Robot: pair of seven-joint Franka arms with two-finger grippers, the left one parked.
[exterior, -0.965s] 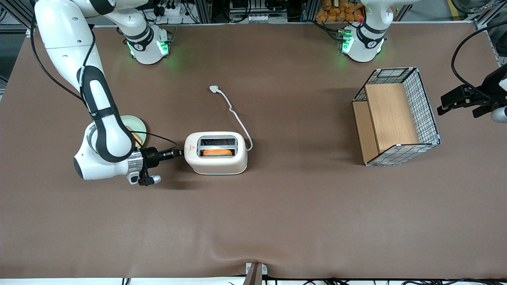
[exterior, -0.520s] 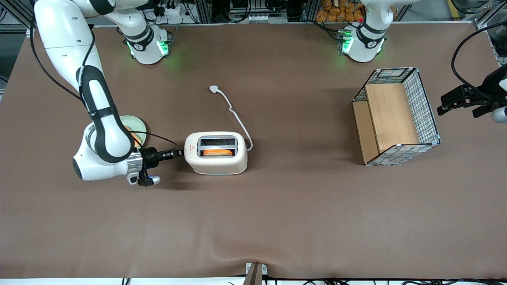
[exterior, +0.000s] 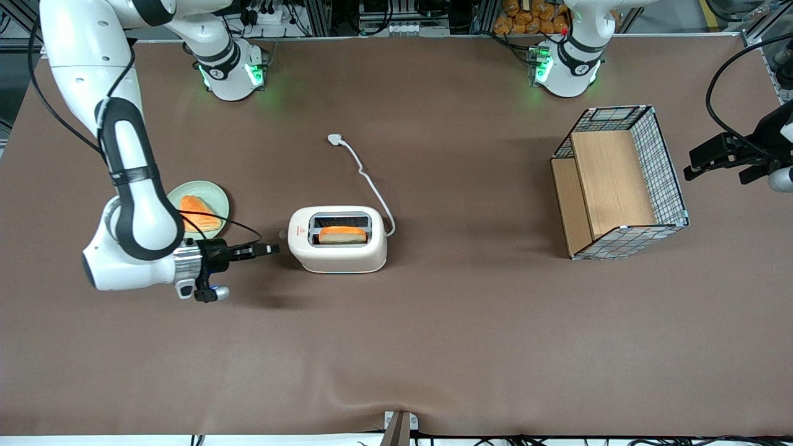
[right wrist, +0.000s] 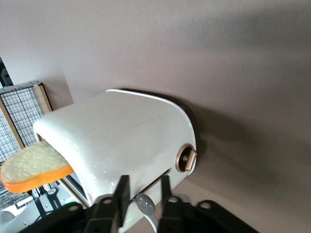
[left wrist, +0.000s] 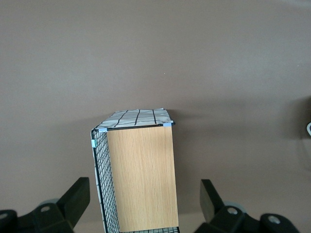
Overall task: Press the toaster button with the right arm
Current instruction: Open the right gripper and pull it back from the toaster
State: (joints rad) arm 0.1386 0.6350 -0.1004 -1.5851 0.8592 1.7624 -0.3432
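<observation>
Brown table (exterior: pixel 433 322), toaster (exterior: pixel 337 240) with red triangle mark (exterior: pixel 297 231), pincer (exterior: pixel 271 249) slightly parted, empty, just beside toaster button (exterior: pixel 283 235)

The toaster (exterior: pixel 338 239) is set on the tabletop (exterior: pixel 433 347), with a bread slice (exterior: pixel 342 235) standing in its slot. The pincer (exterior: pixel 272 249) is held just beside the toaster's short end, apart from the toaster button (exterior: pixel 283 235). A plate (exterior: pixel 199 206) lies near the right arm (exterior: pixel 127 186); a wire basket (exterior: pixel 619 181) is placed toward the parked arm's end

White right arm (exterior: pixel 93 93), black elbow sections, silver wrist ring, black gripper (exterior: pixel 270 249).
</observation>
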